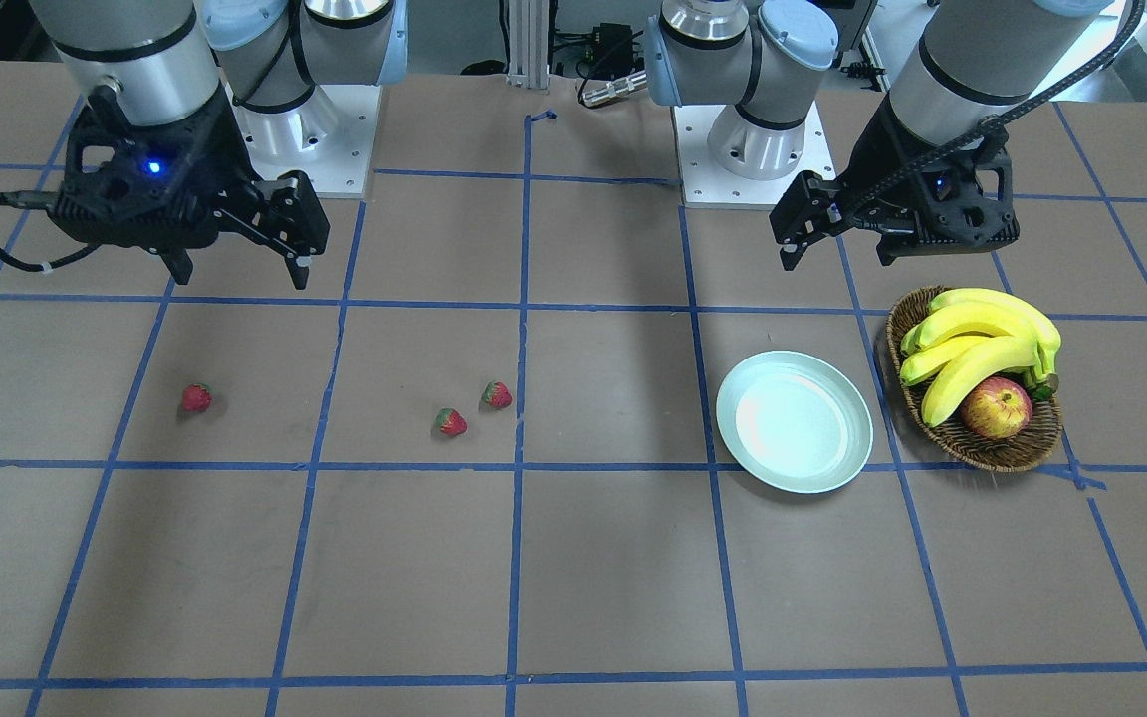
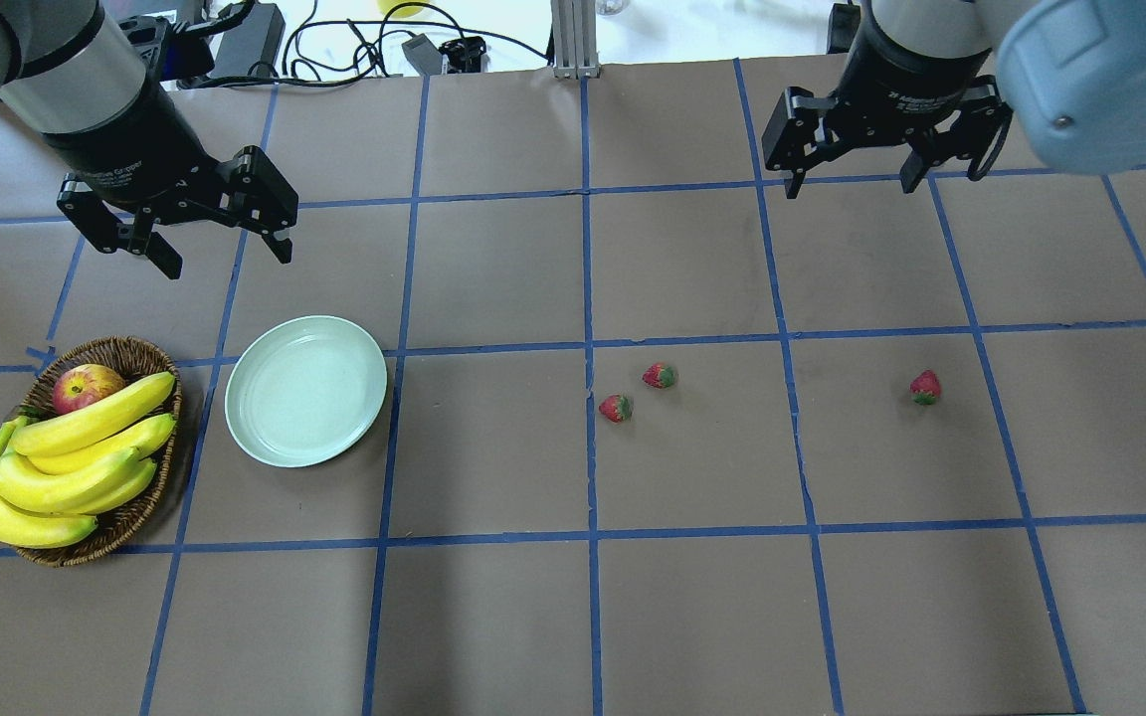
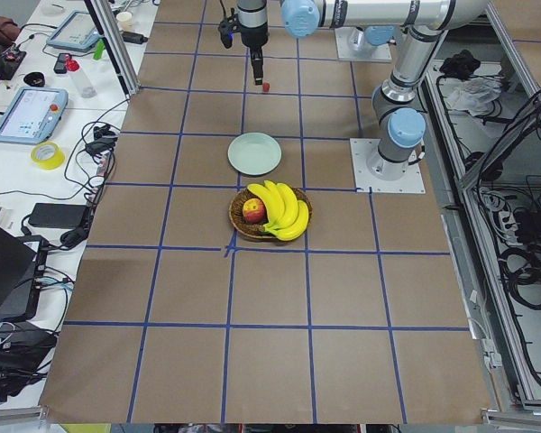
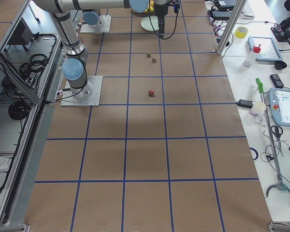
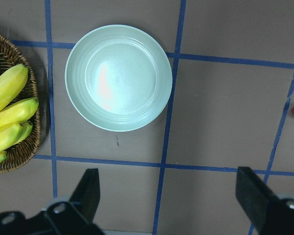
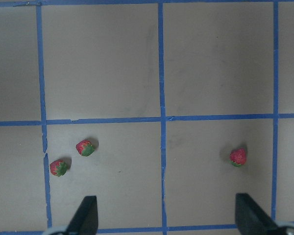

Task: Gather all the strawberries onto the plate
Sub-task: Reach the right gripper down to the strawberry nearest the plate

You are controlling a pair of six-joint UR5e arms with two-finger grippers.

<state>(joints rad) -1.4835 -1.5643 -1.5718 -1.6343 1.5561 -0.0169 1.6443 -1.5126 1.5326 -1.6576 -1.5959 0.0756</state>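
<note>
Three strawberries lie on the brown table: two close together (image 2: 616,408) (image 2: 660,376) near the middle and one (image 2: 925,387) alone further right. The right wrist view shows the same pair (image 6: 59,167) (image 6: 85,147) and the single one (image 6: 238,156). An empty pale mint plate (image 2: 305,390) sits left of centre, directly below the left wrist camera (image 5: 118,77). My left gripper (image 2: 228,261) hovers open beyond the plate, holding nothing. My right gripper (image 2: 852,187) hangs open and empty, high above the table, beyond the strawberries.
A wicker basket (image 2: 125,350) with bananas (image 2: 66,467) and a red-yellow apple (image 2: 86,386) stands just left of the plate. Blue tape lines grid the table. Cables and devices lie along the far edge.
</note>
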